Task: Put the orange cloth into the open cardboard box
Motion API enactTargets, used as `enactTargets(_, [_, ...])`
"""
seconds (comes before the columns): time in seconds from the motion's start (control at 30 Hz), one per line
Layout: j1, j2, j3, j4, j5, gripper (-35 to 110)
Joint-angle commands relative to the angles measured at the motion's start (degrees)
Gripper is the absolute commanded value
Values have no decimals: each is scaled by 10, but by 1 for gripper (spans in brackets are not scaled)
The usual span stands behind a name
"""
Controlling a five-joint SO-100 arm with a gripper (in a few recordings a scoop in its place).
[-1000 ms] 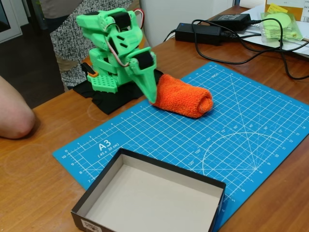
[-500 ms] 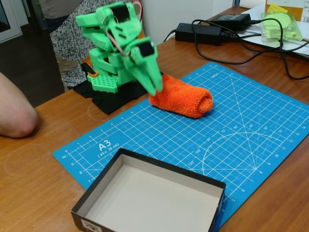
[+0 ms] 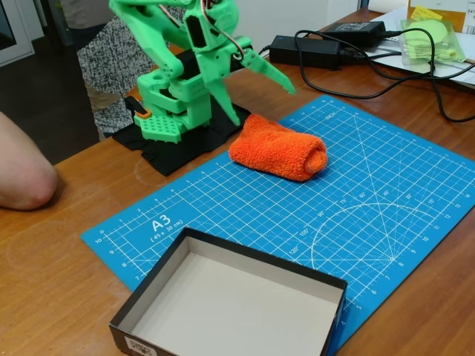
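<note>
One fluffy orange cloth, rolled thick, lies on the blue mat below the spread-apart green fingers.

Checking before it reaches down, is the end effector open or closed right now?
Open: the end effector has its two green fingers spread wide apart above the orange cloth.

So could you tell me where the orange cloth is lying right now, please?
In the fixed view the orange cloth lies on the blue cutting mat near its far-left corner, below the open green pincer and beyond the open cardboard box.
</note>
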Motion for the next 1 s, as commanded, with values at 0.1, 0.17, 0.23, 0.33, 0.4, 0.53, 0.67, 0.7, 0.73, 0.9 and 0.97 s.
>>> enactTargets(0.1, [53,-166,-164,25,-139,57])
enactTargets(0.17, [40,-232,-229,48,-152,57])
enactTargets(0.23, [18,-304,-283,71,-167,57])
enactTargets(0.33, [-26,-405,-327,76,-168,58])
enactTargets(0.4, [-62,-464,-348,83,-163,59])
enactTargets(0.53, [-136,-526,-332,89,-154,60])
enactTargets(0.67, [-175,-487,-281,65,-155,60])
enactTargets(0.7, [-176,-471,-272,57,-159,60])
enactTargets(0.73, [-174,-460,-270,54,-163,60])
enactTargets(0.9, [-131,-432,-307,104,-201,61])
enactTargets(0.97, [-109,-423,-341,143,-219,61])
